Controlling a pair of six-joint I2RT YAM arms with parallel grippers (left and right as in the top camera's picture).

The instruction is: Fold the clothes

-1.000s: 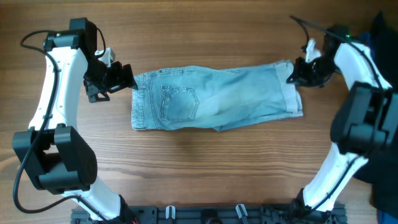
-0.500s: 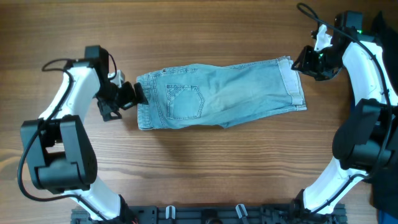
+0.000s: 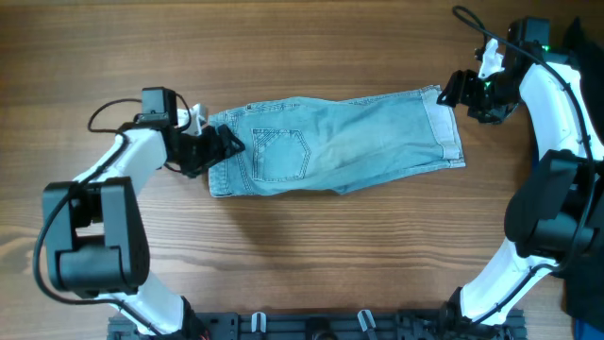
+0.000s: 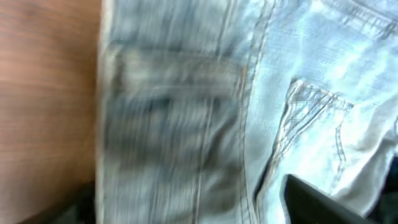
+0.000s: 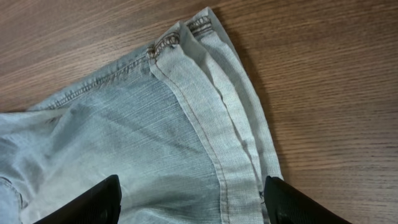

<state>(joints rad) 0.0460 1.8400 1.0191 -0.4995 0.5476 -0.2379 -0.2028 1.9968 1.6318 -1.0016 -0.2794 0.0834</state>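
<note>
The clothes, light blue denim shorts (image 3: 340,142), lie flat across the middle of the wooden table (image 3: 311,255), waistband to the left and hemmed leg ends to the right. My left gripper (image 3: 225,146) is over the waistband end. In the blurred left wrist view, denim (image 4: 186,93) fills most of the frame and the left gripper (image 4: 193,211) has its jaws wide apart astride the waistband. My right gripper (image 3: 453,93) hovers at the far hem corner. In the right wrist view the right gripper (image 5: 193,205) stands open above the hem (image 5: 211,124), holding nothing.
A black rail (image 3: 311,326) runs along the table's near edge between the two arm bases. Dark cloth (image 3: 578,38) lies at the far right corner behind the right arm. Bare wood surrounds the shorts.
My right gripper has opened and let go of the hem corner. My left gripper has moved right and lower onto the waistband end. The shorts shifted slightly right.
</note>
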